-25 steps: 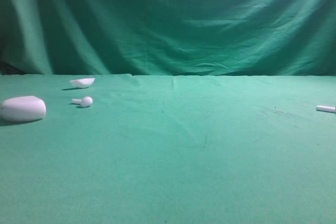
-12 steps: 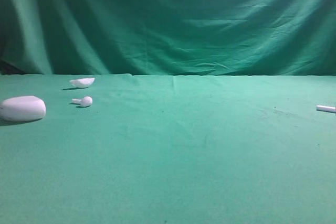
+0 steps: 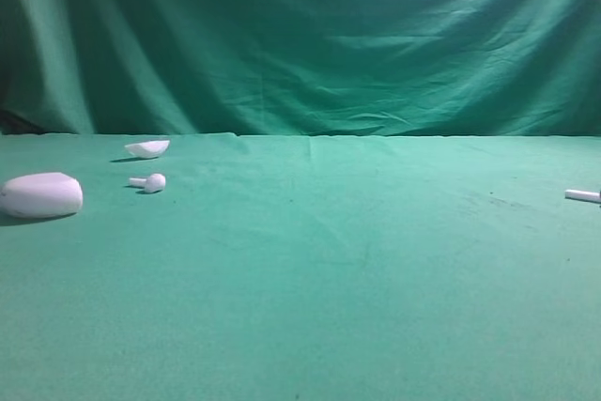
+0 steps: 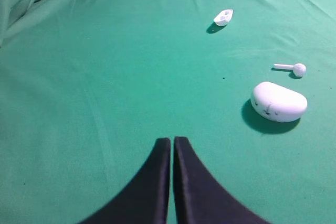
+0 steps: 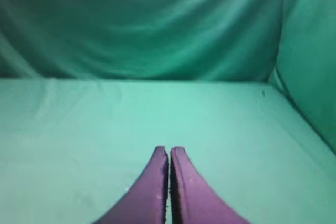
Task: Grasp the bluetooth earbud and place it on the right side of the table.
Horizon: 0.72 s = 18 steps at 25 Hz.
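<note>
On the green table point(image 3: 329, 260) the bluetooth earbud point(image 3: 582, 195) lies at the left. Its thin white stem and round head both show there. Neither gripper appears in the exterior view. In the left wrist view my left gripper point(image 4: 171, 140) is shut and empty, hovering over bare cloth well short of the white things to its right. My right gripper point(image 5: 169, 149) is shut and empty too, over bare cloth with no earbud in its view.
A large white oval case point(image 3: 42, 194) point(image 4: 279, 102) sits at the far left. Beside it lie the white earbud with a round head point(image 3: 150, 181) point(image 4: 294, 68) and a small white shell-like piece point(image 3: 147, 147) point(image 4: 224, 17). Green backdrop point(image 3: 310, 44) hangs behind.
</note>
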{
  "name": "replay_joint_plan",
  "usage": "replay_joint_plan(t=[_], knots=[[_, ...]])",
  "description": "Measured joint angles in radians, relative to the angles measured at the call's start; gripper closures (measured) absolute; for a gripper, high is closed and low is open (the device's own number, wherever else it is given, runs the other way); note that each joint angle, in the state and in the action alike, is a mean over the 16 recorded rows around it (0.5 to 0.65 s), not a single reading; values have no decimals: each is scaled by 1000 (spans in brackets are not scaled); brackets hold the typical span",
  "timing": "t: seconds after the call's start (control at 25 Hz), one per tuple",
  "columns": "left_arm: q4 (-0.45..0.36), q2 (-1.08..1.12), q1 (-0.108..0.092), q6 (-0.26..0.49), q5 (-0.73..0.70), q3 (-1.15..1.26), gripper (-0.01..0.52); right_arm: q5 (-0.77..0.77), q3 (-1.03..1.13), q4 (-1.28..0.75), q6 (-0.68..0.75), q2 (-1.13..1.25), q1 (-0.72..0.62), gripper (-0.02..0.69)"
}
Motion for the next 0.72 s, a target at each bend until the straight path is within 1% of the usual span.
replay_joint_plan(t=[0.16,0.32,0.52,0.72], knots=[[0,0,0,0,0,0,514,-106,158,-2,10,-16,-48,665],[0,0,0,0,0,0,514,-165,271,-2,21,-19,-65,665],[0,0,0,0,0,0,514,-197,342,-2,32,-19,-66,665],[0,0,0,0,0,0,514,-185,354,-1,37,-19,-66,665]])
